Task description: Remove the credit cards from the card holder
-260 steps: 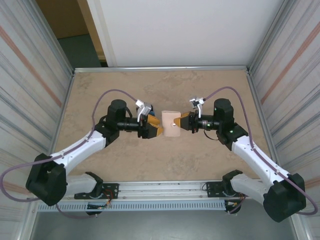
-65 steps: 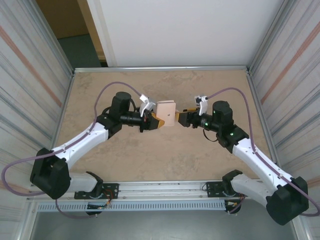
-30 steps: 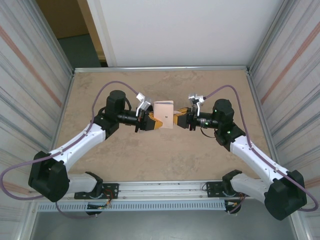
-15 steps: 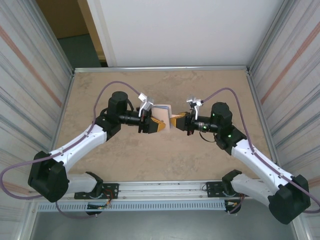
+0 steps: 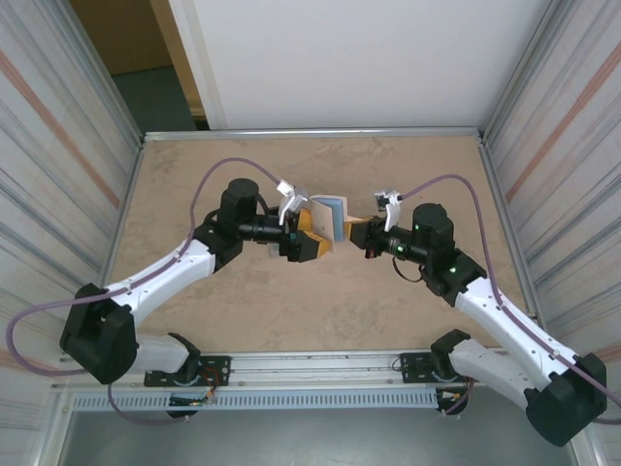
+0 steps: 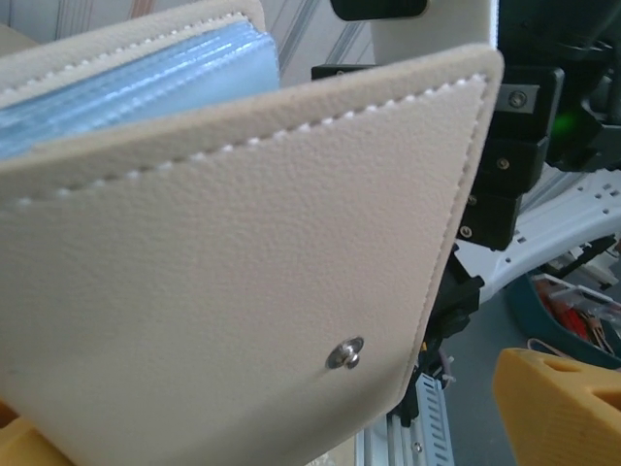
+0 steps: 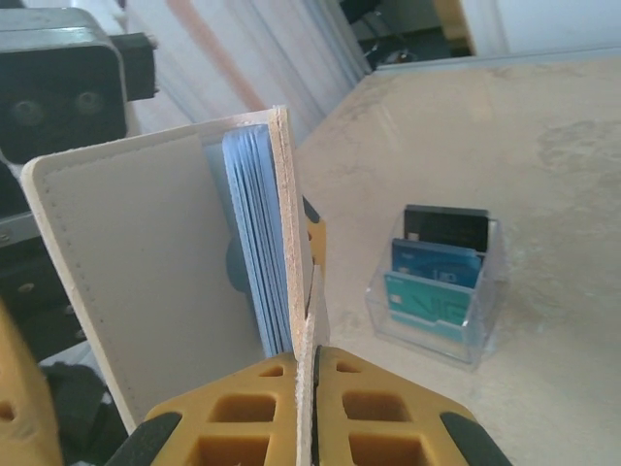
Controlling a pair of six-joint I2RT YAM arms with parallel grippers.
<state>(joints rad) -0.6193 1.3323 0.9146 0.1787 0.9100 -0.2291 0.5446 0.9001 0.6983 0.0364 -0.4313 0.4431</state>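
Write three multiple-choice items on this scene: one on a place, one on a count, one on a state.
1. Where does the clear plastic stand rest?
A. on the beige stone-look table
B. on a wall shelf
C. on an arm's base

2. How many thin plastic cards stand in it?
A. one
B. three
C. five

3. How does the right gripper stand?
A. wide open and empty
B. shut on the beige leather wallet
C. shut on a card

Key:
1 A, its base sits on the table top.
2 B, one black, one blue, one teal.
3 B, its jaws pinch a thin beige flap of the wallet.
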